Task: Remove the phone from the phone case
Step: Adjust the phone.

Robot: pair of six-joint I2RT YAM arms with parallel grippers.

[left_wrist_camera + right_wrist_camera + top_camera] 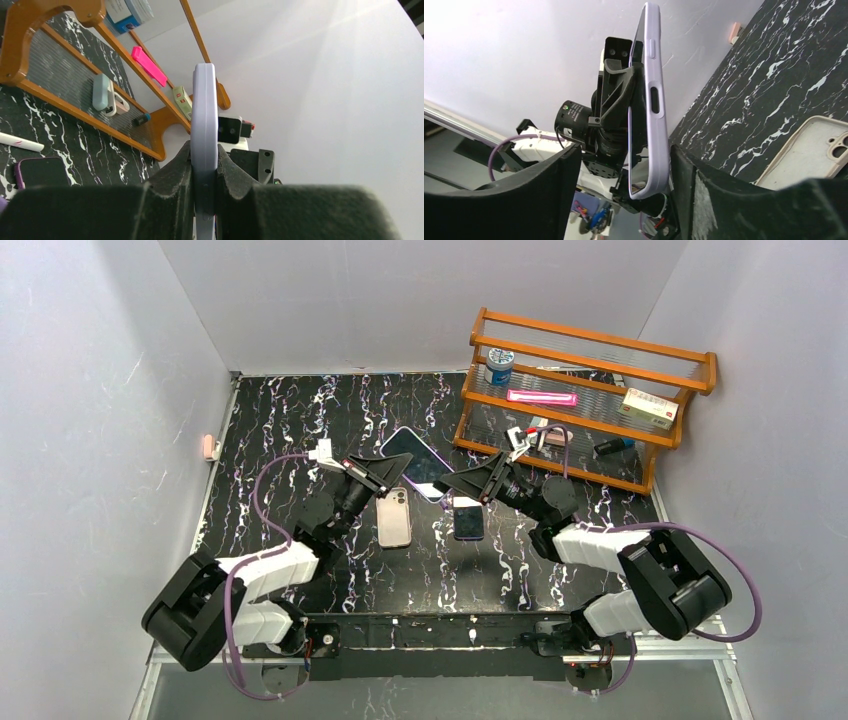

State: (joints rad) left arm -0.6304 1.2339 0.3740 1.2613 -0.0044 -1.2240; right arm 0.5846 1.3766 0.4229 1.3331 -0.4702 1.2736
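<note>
A phone [425, 455] in a lilac phone case is held tilted above the table's middle, between my two grippers. My left gripper [395, 468] is shut on the case's left edge. In the left wrist view the case [205, 110] stands edge-on, pinched between both pads of the gripper [205, 155]. My right gripper [452, 480] is open around the other end. In the right wrist view its fingers [626, 152] stand wide apart, with the right pad [684, 165] close against the case's back [655, 100]. The glossy screen [638, 162] still sits inside the case.
An empty beige phone [394, 518] case lies open side up on the marble table [300, 420], below the held phone. A small dark phone in a purple case [467, 520] lies beside it. An orange wooden rack [590, 370] with small items stands at the back right.
</note>
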